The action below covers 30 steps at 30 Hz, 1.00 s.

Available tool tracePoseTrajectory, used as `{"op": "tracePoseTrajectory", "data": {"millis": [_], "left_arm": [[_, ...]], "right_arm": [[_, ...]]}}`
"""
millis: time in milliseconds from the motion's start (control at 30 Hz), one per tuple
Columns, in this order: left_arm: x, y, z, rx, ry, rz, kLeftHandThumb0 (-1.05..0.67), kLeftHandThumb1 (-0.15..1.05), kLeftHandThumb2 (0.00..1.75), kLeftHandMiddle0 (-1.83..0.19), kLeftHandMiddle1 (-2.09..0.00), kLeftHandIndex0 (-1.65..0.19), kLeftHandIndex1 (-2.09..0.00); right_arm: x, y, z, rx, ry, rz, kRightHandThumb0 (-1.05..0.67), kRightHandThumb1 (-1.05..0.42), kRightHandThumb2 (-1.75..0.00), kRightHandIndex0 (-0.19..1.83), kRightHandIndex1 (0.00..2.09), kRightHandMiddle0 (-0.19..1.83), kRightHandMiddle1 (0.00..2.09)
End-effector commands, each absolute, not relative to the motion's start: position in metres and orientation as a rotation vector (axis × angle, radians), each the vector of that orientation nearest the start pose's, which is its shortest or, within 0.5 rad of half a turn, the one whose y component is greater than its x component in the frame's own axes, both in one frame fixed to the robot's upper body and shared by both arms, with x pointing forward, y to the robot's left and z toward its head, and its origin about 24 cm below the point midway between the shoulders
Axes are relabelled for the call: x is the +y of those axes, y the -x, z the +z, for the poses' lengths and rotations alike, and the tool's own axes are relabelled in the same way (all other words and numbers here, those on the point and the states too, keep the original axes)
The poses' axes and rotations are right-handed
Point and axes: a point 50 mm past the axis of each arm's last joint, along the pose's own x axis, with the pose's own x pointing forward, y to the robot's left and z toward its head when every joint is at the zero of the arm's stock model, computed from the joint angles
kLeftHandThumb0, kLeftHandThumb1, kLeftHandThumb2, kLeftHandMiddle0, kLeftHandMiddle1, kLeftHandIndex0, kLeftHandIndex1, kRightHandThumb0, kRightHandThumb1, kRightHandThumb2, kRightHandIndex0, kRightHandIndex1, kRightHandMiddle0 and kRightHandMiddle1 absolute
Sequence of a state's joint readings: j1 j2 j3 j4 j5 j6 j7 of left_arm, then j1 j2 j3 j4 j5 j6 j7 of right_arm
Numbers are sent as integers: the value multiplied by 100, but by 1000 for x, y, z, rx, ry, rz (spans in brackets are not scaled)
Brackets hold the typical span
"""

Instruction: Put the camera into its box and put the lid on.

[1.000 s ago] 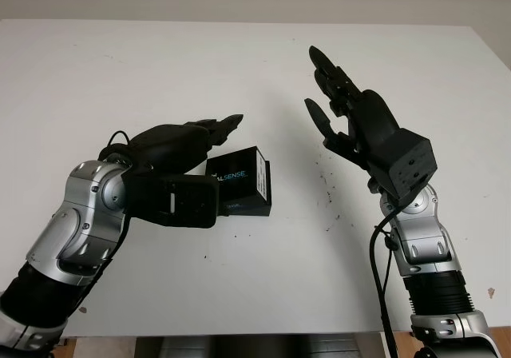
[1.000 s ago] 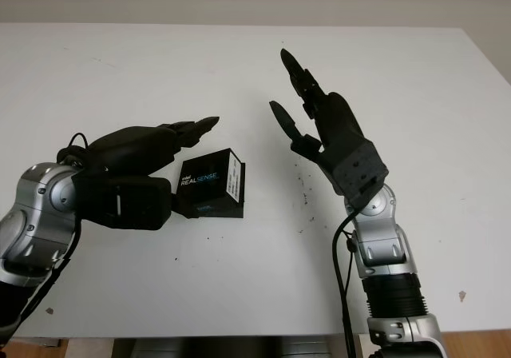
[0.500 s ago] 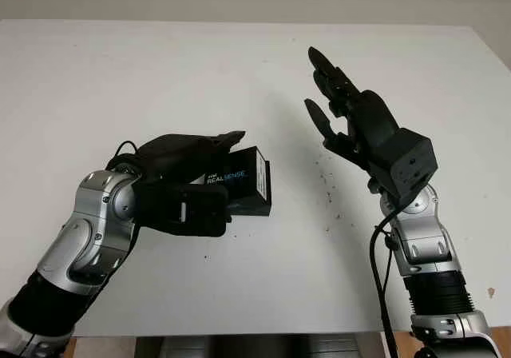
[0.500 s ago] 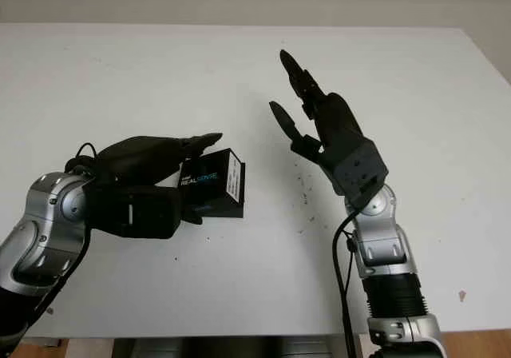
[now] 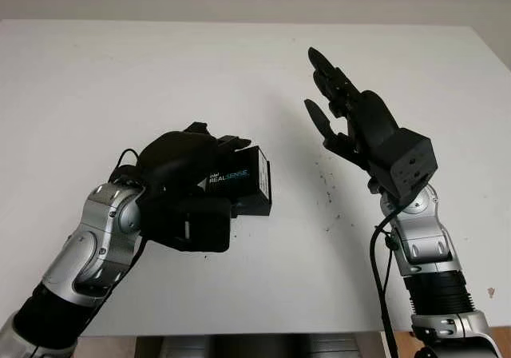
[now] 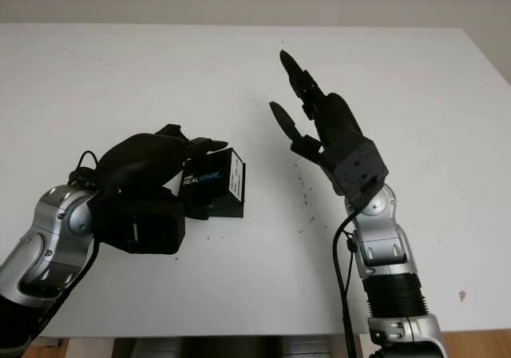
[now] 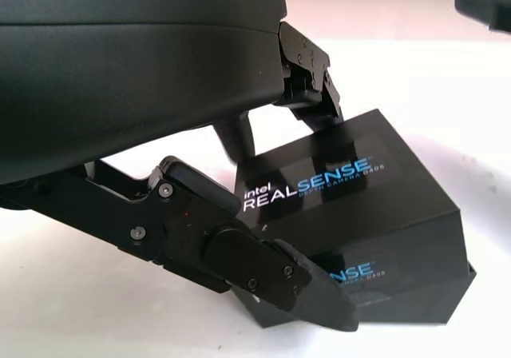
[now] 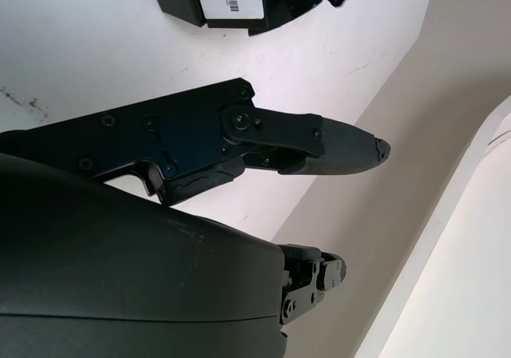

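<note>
Left eye view gives me my left hand [image 5: 200, 184] with fingers curled around the black RealSense box [image 5: 241, 184] sitting lid-on on the white table [image 5: 120, 78], and my right hand [image 5: 345, 118] raised nearby, open, holding nothing.

I see both arms in brushed silver shells with ribbed black forearm sleeves. My left hand [image 5: 188, 186] and right hand [image 5: 355, 126] are matte black, their jointed fingers pinned by small screws. A thin black cable [image 5: 377, 254] loops beside the right wrist.
</note>
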<state>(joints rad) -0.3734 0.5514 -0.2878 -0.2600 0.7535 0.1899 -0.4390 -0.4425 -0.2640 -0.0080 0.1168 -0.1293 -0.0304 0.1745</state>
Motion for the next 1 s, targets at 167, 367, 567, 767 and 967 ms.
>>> {"op": "tracePoseTrajectory", "data": {"millis": [167, 367, 567, 767, 967], "left_arm": [[146, -297, 160, -275, -1337, -323, -36, 105, 16, -17, -195, -13, -159], [149, -304, 161, -305, -1345, -301, -34, 105, 16, -32, -197, -16, -165], [150, -307, 164, -316, -1302, -289, -34, 105, 16, -35, -199, -16, -169], [151, -309, 175, -371, -1265, -268, -33, 105, 16, -34, -200, -17, -174], [152, -308, 190, -383, -1221, -254, -30, 105, 17, -32, -205, -14, -178]], "right_arm": [[-165, -326, 152, -349, 440, 201, -70, -105, -52, 12, 5, 11, 6], [-164, -326, 153, -349, 435, 207, -71, -105, -52, 12, 5, 11, 6], [-164, -325, 151, -352, 442, 217, -69, -105, -52, 12, 5, 11, 5], [-163, -325, 151, -343, 452, 221, -69, -105, -53, 11, 5, 10, 5], [-163, -325, 151, -352, 454, 226, -69, -105, -54, 12, 5, 10, 5]]}}
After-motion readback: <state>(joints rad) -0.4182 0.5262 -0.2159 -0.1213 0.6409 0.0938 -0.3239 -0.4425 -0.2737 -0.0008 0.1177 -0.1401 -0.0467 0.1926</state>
